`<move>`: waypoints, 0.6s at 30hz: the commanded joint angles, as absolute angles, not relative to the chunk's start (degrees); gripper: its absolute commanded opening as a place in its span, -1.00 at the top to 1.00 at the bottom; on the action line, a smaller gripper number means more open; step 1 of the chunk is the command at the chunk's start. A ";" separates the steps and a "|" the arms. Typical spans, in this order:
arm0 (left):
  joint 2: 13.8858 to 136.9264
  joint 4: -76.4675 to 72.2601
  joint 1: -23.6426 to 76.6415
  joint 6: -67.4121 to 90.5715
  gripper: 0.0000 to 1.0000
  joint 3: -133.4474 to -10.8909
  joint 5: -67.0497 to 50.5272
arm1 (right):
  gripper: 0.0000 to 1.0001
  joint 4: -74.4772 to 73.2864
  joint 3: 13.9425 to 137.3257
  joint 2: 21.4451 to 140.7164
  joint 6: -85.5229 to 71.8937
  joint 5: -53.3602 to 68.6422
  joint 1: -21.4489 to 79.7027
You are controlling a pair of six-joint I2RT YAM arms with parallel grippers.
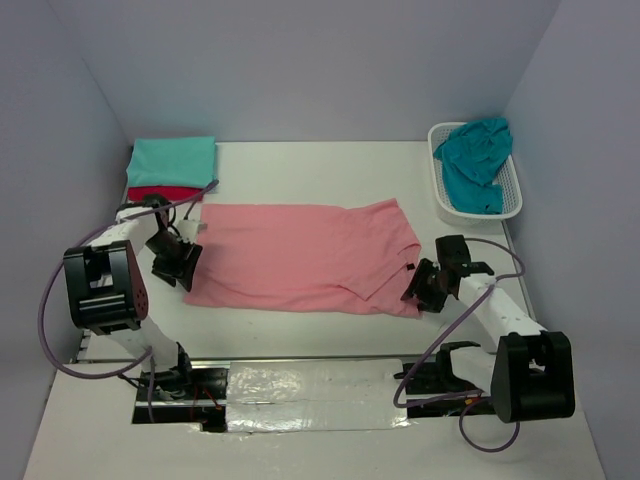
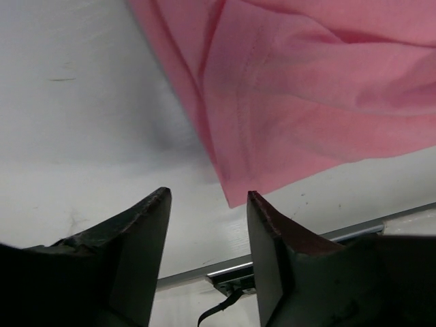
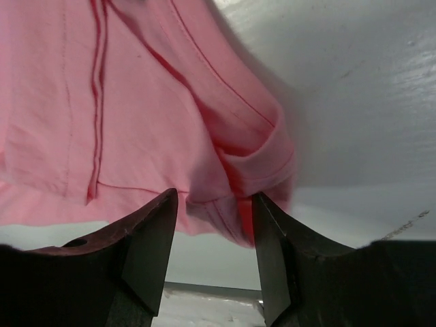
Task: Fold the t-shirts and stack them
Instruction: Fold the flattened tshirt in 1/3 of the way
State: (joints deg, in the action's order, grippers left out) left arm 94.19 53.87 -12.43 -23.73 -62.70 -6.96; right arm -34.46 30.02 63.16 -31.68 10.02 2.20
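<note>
- The pink shirt [image 1: 300, 255] lies spread in the middle of the table [image 1: 300, 170], with its right side folded in over the body. I judge the step in hand to be the next fold of this shirt.
- To do it well, each gripper should bite deep enough at its near corner of the pink shirt to catch every layer. Both should then lift together and level, carry the near edge over to the far edge, and lay it down flat with the edges matched.
- At the pink shirt's near-right corner the cloth is doubled and bunched at the sleeve hem [image 3: 262, 160], so a shallow pinch there might take only the top layer.
- The left gripper [image 2: 208, 196] sits just off the pink shirt's near-left corner, its fingers [image 2: 136, 231] spread with nothing between them. The corner tip lies just ahead of one finger; I cannot tell if it touches.
- The right gripper [image 3: 214, 196] sits at the pink shirt's near-right corner with its fingers spread, pinching nothing. The sleeve hem hangs just beyond the tips, in line with the gap.
- Left of the pink shirt and further back, the mint shirt [image 1: 172, 160] lies folded on the red shirt [image 1: 165, 193].
- Right of the pink shirt and further back, the teal-blue shirt [image 1: 475, 160] lies crumpled in the basket [image 1: 515, 200], not yet folded.
</note>
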 commanded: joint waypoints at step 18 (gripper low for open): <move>91.85 50.62 -10.99 -26.72 1.00 -51.95 7.03 | 1.00 -31.47 27.25 59.32 -37.09 8.26 -6.24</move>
State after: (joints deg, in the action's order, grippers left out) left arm 93.95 50.41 -10.94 -24.36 -52.77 1.34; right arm -32.56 27.59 60.34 -36.56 9.58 -5.63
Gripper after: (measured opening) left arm 0.026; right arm 0.021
